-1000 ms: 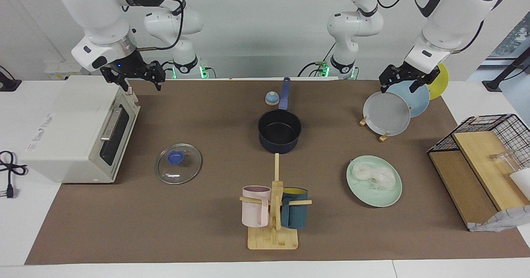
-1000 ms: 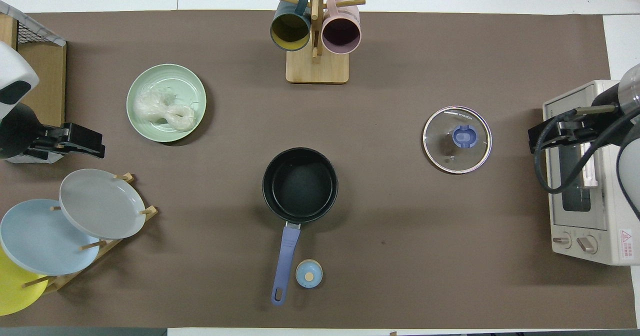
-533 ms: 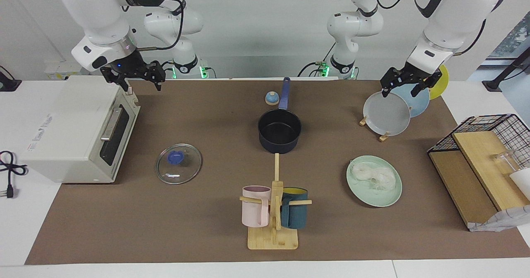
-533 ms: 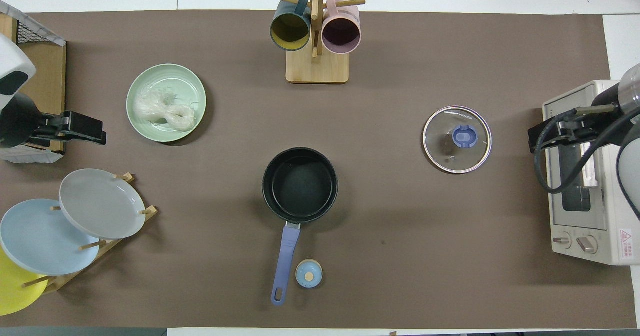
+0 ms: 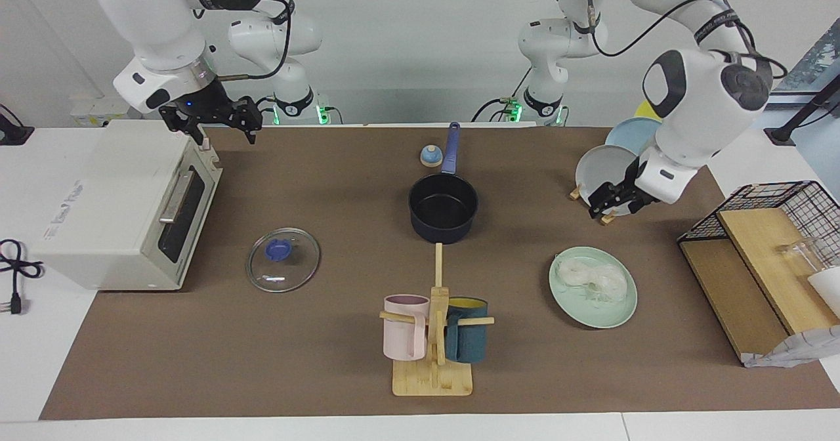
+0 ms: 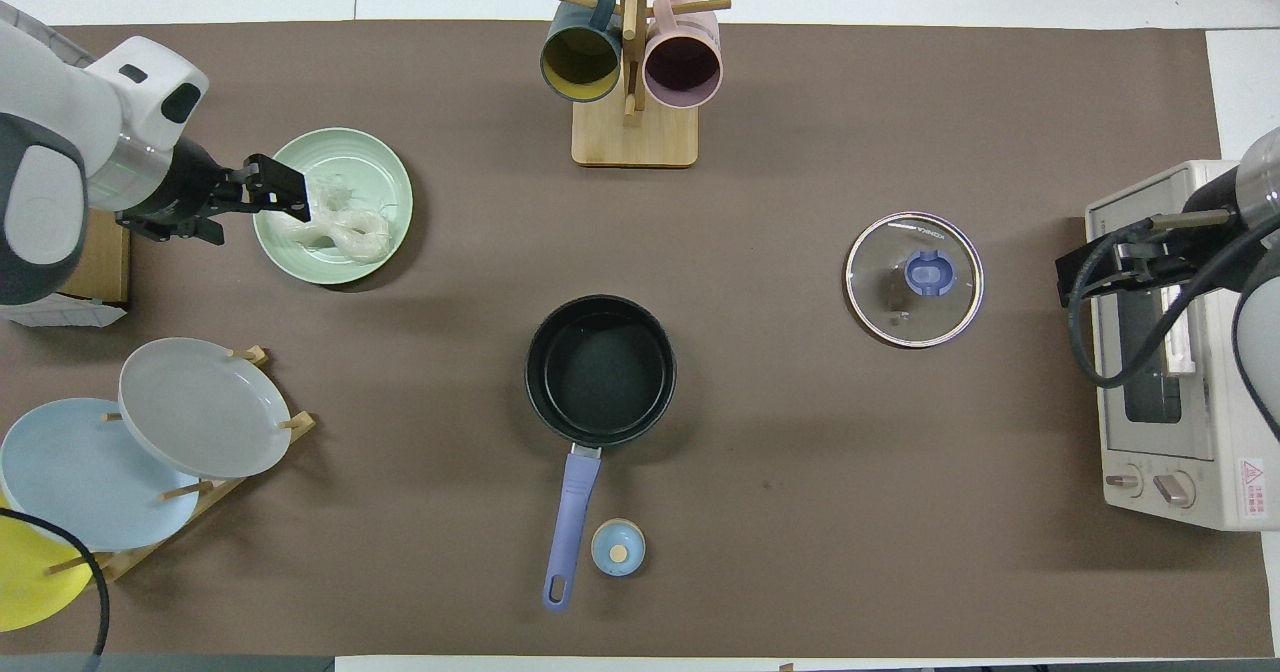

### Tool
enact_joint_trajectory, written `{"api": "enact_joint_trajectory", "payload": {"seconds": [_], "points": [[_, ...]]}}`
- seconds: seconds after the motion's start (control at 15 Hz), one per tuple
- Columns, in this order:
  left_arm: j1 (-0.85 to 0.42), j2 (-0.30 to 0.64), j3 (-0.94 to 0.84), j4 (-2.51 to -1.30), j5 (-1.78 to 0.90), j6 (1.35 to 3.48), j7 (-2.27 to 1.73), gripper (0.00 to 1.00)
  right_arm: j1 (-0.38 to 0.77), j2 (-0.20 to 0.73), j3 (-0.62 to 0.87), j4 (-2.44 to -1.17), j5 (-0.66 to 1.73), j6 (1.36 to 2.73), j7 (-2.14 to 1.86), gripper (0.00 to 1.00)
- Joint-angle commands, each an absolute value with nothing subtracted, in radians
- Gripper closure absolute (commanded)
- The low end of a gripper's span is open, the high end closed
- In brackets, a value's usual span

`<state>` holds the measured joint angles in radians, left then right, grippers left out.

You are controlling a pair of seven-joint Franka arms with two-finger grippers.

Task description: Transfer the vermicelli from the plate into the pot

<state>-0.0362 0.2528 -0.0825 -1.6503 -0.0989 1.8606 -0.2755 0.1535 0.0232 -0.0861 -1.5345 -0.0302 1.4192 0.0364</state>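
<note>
Translucent whitish vermicelli [image 5: 592,281] lies in two joined loops on the mint-green plate [image 5: 613,316], which sits on the brown-covered bench [image 5: 262,362] toward the left arm's end, farther from the robots than the rack of plates [image 5: 607,172]. In the air, the left claw [image 5: 604,206] hangs over the bench between that rack and the mint-green plate, clear of the noodles; from above it overlaps the plate's rim [image 6: 268,184]. Its fingers are apart. At mid-bench stands the dark pot [image 5: 443,208], its blue handle pointing toward the robots. A glass lid [image 5: 283,259] lies flat toward the right arm's end. The right claw [image 5: 220,118] waits, fingers spread, over the toaster oven [image 5: 118,205].
</note>
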Motion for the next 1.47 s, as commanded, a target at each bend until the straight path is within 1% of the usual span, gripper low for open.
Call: {"api": "enact_joint_trajectory", "payload": {"seconds": [0.0,0.2,0.33,0.53,0.87,1.2,1.27,1.33,1.4], "points": [[-0.038,0.313,-0.078,-1.624,-0.110,1.914,-0.447,0.00,0.138,0.015,-0.075,-1.535,-0.017,1.413,0.052,0.00],[-0.041,0.336,-0.077,-1.679,-0.103,2.020,-0.751,0.00,0.138,0.015,-0.074,-1.534,-0.017,1.413,0.052,0.00],[-0.043,0.353,-0.075,-1.721,-0.069,2.061,-0.884,0.00,0.138,0.015,-0.074,-1.534,-0.017,1.413,0.052,0.00],[-0.052,0.394,-0.077,-1.735,0.018,2.094,-1.055,0.00,0.138,0.017,-0.075,-1.534,-0.017,1.413,0.052,0.00],[-0.052,0.419,-0.075,-1.753,0.026,2.163,-1.147,0.00,0.144,0.008,-0.077,-1.534,-0.015,1.413,0.054,0.00],[-0.049,0.436,-0.075,-1.744,0.026,2.206,-1.175,0.00,0.147,0.008,-0.074,-1.534,-0.015,1.417,0.052,0.00],[-0.049,0.437,-0.075,-1.743,0.026,2.209,-1.175,0.03,0.146,0.008,-0.074,-1.534,-0.015,1.417,0.052,0.00],[-0.049,0.437,-0.075,-1.744,0.028,2.212,-1.175,0.11,0.144,0.008,-0.074,-1.534,-0.014,1.416,0.052,0.00],[-0.049,0.437,-0.075,-1.746,0.028,2.217,-1.175,0.23,0.141,0.006,-0.074,-1.535,-0.014,1.416,0.049,0.00]]}}
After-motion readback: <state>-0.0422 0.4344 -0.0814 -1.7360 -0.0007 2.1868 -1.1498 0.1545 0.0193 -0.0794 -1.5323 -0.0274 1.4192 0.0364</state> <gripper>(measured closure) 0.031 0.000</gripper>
